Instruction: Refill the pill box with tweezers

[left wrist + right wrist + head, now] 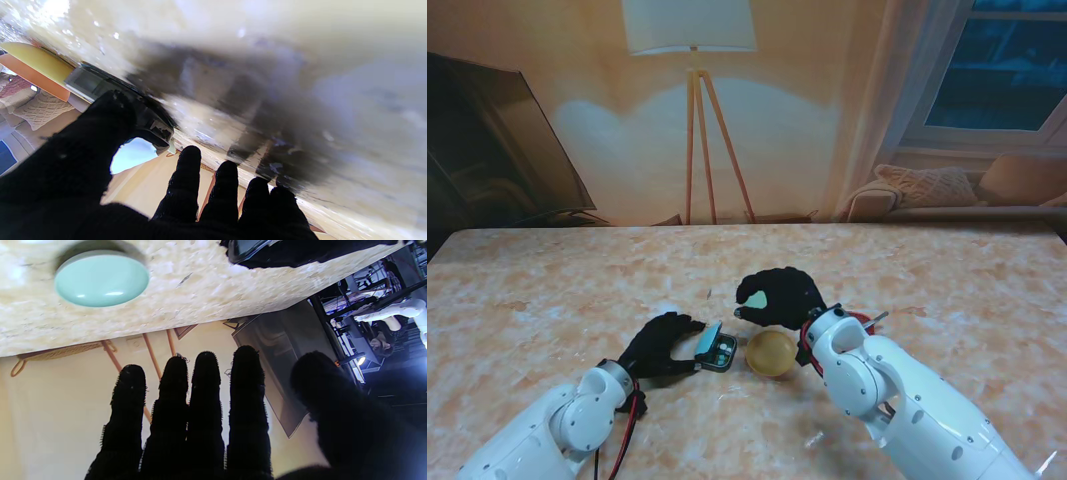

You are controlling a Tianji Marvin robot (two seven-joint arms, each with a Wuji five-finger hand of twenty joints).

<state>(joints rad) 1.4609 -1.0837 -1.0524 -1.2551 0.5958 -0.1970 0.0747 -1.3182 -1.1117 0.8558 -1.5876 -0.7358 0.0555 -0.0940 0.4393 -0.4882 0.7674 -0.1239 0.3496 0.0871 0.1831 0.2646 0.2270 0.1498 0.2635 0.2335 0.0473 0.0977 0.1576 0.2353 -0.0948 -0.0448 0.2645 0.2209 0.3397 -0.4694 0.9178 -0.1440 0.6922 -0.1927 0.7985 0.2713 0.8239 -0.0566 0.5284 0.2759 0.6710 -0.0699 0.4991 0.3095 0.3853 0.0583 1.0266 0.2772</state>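
One small dark pill box with a pale teal lid (pixel 716 349) sits on the mottled beige marble-patterned tabletop (pixel 547 290), just left of one round yellow-tan bowl (pixel 771 353) and close to touching it; the black-gloved left hand (pixel 661 344) rests open at the pill box's left side, not gripping it; in the left wrist view the thumb (pixel 110 113) is at the dark box (pixel 100 85) while four fingers (pixel 185 180) stretch out side by side; the black-gloved right hand (pixel 779 297) hangs just beyond the bowl, farther from me, and a pale green patch shows at its palm; the right wrist view shows its four fingers (pixel 205 406) pressed together and straight, the thumb (pixel 320 386) apart, nothing pinched between them; one round mint-green disc (pixel 101 280) lies on the tabletop ahead of those fingers; whether the right hand touches it cannot be told; one thin pale object (pixel 813 439) lies on the tabletop near the right forearm, too small to make out
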